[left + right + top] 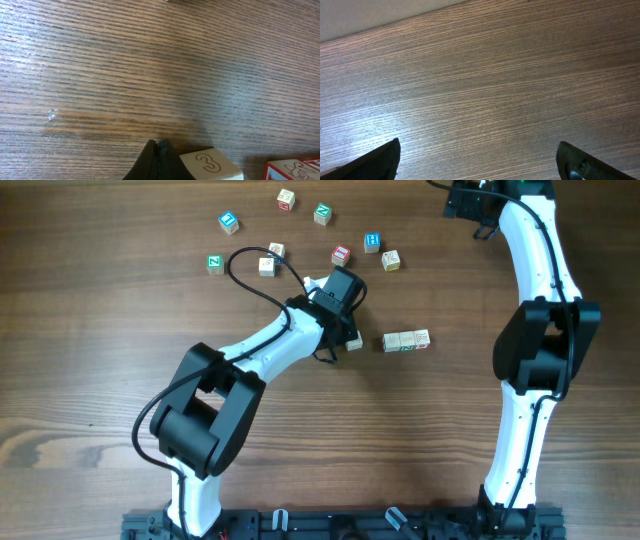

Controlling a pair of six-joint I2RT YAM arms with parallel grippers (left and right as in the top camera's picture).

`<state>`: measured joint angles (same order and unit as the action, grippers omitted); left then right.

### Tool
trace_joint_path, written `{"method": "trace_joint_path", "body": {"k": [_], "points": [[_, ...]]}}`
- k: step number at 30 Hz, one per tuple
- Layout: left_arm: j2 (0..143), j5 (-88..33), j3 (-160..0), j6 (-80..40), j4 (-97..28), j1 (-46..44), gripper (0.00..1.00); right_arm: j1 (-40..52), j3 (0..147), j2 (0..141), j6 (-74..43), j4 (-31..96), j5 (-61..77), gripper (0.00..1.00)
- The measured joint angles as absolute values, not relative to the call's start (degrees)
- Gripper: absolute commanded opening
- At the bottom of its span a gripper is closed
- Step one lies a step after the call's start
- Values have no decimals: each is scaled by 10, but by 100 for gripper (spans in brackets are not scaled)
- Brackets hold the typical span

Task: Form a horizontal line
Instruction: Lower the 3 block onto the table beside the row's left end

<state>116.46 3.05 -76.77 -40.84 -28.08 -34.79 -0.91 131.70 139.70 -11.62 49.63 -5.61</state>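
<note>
Loose cubes are lying scattered along the top left of the table, well apart from the work. You're not needing them for this step.

Left gripper is sitting low over the wood. In the wrist view its fingers are pressed together with nothing between them.

The cube marked 3 is lying just beside those tips, on their right. It's flat on the table, not held.

Further right the horizontal line is lying mid-table. It's a short row, and I'm counting about three cubes touching. There's a gap between its left end and the cube marked 3. A red-edged cube is showing at the wrist view's edge; it's probably that row end, but I can't tell for sure.

My read is that you're nudging the stray cube into the row with closed fingers.
- Be keeping the tips low and pushing through the cube's middle, so it isn't spinning.
- Be pushing along the row's own axis, not across it.
- Be slowing before contact. These cubes look light and are likely sliding easily on the wood, so a hard bump is risking bending the row.

Right gripper is hanging at the top right with its jaws wide apart over bare wood, carrying nothing.
</note>
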Motion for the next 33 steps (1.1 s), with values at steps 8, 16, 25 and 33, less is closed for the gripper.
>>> {"method": "trace_joint_path", "body": {"k": [8, 16, 25, 33], "points": [[1165, 29, -768, -409, -279, -357, 4, -9, 1317, 1397, -116, 496, -56, 100], [1165, 29, -768, -408, -259, -357, 4, -9, 1317, 1397, -116, 496, -56, 100], [1165, 29, -768, -401, -252, -357, 4, -9, 1317, 1397, -116, 496, -56, 100], [1165, 29, -768, -401, -252, -382, 4, -9, 1317, 1397, -116, 496, -56, 100]]}}
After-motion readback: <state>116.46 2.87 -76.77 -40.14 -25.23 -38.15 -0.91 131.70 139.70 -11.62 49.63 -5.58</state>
